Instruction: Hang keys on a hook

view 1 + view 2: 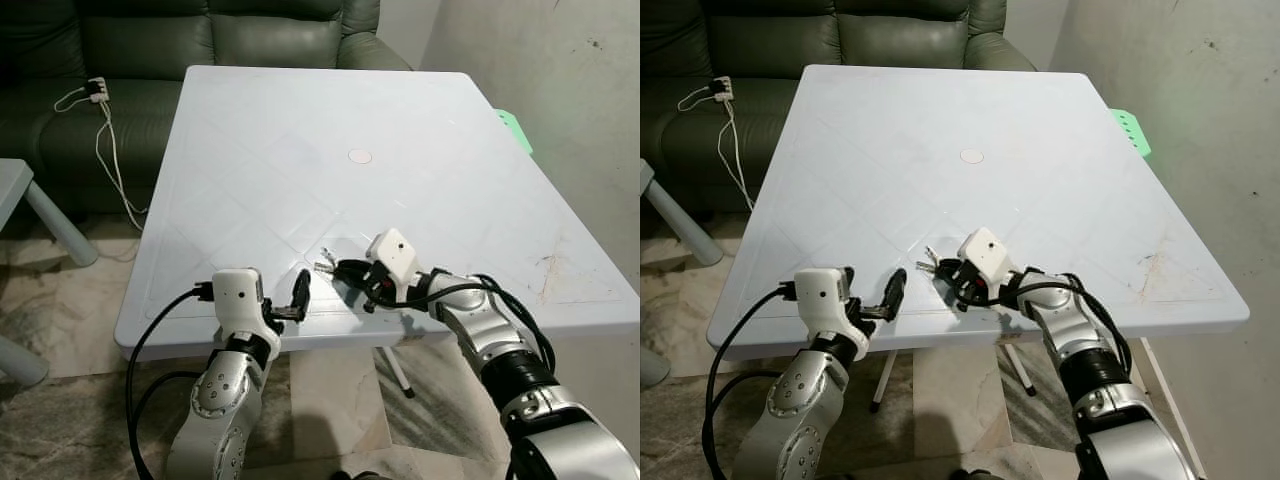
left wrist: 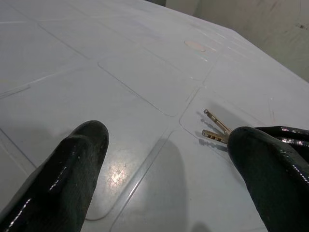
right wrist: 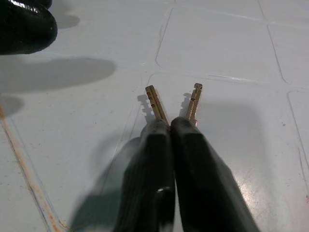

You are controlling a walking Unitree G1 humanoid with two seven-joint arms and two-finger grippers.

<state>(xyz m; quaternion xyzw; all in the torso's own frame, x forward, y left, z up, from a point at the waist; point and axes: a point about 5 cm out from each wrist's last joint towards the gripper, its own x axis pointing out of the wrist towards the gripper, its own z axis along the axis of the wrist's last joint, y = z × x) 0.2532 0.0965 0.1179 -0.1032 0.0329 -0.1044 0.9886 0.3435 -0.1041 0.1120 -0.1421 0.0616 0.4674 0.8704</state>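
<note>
I see a pale plastic table (image 1: 400,110) before a dark green sofa (image 1: 150,50). The keys (image 3: 174,104) lie near the table's near edge, pinched in my right hand (image 1: 345,268), whose fingers are clenched together on them. My left hand (image 1: 297,300) hovers just beside them at the near edge, fingers spread apart.

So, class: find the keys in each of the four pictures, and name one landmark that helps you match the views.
Left eye view: keys at the right gripper, near the table's front edge.
Right eye view: keys, same place.
Left wrist view: keys beside a left gripper finger.
Right wrist view: keys poking out beyond the shut fingers.
Shared landmark: the grooves in the table top.
</note>
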